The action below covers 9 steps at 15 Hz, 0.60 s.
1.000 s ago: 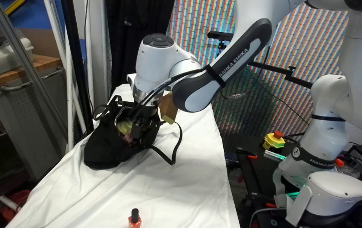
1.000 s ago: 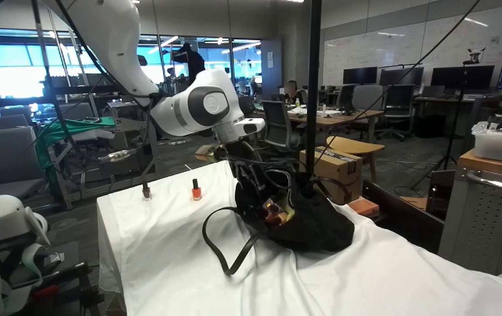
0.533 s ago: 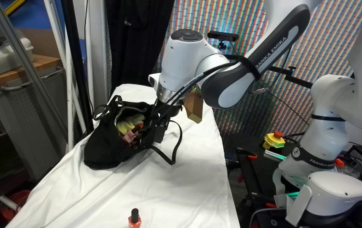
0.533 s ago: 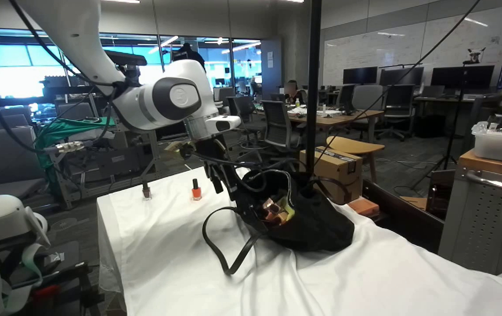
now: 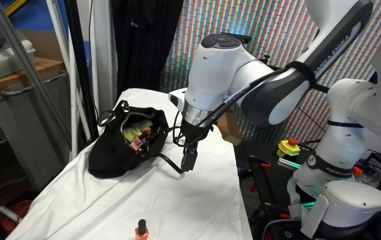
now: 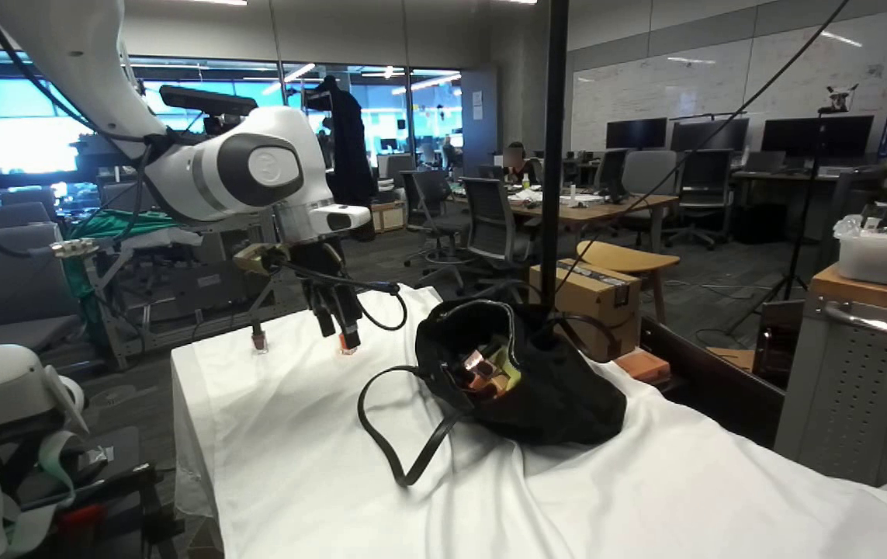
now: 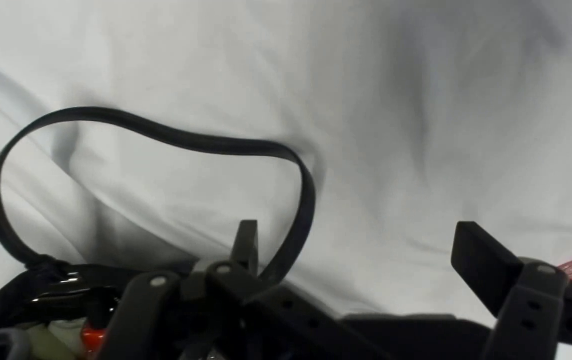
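In the wrist view my gripper (image 7: pixel 356 227) stands open, its fingers wide apart with nothing between them but white cloth and part of the bag's strap below. The black strap (image 7: pixel 210 143) of the bag curves on the cloth near one finger. A black bag (image 5: pixel 110 156) lies with its mouth open in both exterior views, holding pinkish, red and yellow-green items (image 6: pixel 482 373). My gripper hangs beside it, above the table. An orange-red bottle with a black cap (image 5: pixel 142 230) stands on the cloth; in an exterior view a finger partly covers this bottle (image 6: pixel 347 346). A dark bottle (image 6: pixel 259 340) stands farther along.
White cloth (image 5: pixel 190 200) covers the long table. A black pole (image 6: pixel 557 155) and a cardboard box (image 6: pixel 602 303) stand behind the bag. A white headset (image 5: pixel 353 206) and a yellow stop button box (image 5: pixel 288 148) sit near the arm's base. A cable loops beside the gripper.
My gripper has come out of the bag's mouth and moved away over the cloth, rightward in an exterior view and leftward in another. The bag and bottles have stayed in place.
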{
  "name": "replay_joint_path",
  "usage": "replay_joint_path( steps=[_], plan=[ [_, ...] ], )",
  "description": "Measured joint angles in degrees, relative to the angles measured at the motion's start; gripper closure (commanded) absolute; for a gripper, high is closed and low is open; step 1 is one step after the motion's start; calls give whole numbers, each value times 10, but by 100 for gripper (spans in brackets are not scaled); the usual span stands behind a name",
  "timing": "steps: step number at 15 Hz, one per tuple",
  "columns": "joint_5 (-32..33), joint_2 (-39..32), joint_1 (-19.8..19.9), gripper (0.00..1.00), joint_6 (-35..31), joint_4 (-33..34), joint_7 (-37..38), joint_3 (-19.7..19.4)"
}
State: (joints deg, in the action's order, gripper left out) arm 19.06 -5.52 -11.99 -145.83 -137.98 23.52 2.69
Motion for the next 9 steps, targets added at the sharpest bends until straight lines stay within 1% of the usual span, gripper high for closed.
replay_joint_path(
  steps=[5, 9],
  plan=[
    [-24, -5, -11, 0, 9, 1, -1, 53],
    [-40, -25, -27, 0, 11, 14, -16, 82]
  ],
)
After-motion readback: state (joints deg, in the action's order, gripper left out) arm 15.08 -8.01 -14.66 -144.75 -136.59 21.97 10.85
